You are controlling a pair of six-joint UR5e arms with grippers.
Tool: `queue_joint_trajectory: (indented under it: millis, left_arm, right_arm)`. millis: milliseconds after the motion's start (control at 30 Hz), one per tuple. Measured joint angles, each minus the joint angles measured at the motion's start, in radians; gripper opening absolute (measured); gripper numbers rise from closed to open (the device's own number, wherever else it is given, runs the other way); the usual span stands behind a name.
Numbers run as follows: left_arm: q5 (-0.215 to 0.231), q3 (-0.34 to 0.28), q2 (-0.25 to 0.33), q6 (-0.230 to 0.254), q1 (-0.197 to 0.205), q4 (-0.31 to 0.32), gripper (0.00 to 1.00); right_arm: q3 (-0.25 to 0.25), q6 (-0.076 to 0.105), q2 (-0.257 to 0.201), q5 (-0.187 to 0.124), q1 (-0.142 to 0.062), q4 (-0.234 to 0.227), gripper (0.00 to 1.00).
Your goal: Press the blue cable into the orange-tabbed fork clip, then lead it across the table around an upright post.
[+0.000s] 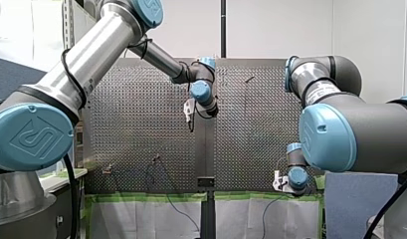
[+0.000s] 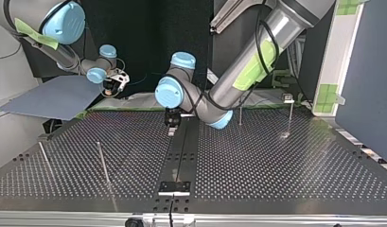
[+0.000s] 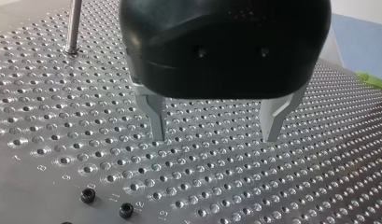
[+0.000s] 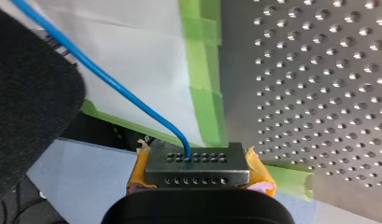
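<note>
Perforated worktop, green tape along its edge. Our right pincer sits off that edge, yellow pads clamped on a dark end block. The blue cable runs out of the block, straight away from the pincer over white sheeting (not over the holes). Our left pincer is spread and empty mid-worktop, well apart from the cable. Right arm nearer, we judge. Fork clip not made out.

Robotics lab, perforated metal table, two robot arms, green tape edging

The perforated table gleams, bare metal; the blue cable wears a smooth, glossy plastic jacket; green tape looks matt, papery; the upright post shines, polished steel.
</note>
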Motion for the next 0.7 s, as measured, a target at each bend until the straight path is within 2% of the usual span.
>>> queue_joint_trajectory:
  millis: [167,700]
  left_arm:
    - [0.0,0.0,0.0,0.0,0.0,0.0,0.98]
    - [0.0,0.0,0.0,0.0,0.0,0.0,0.98]
  right_arm:
    - [0.0,0.0,0.001,0.0,0.0,0.013,0.0]
    - [0.0,0.0,0.002,0.0,0.0,0.014,0.0]
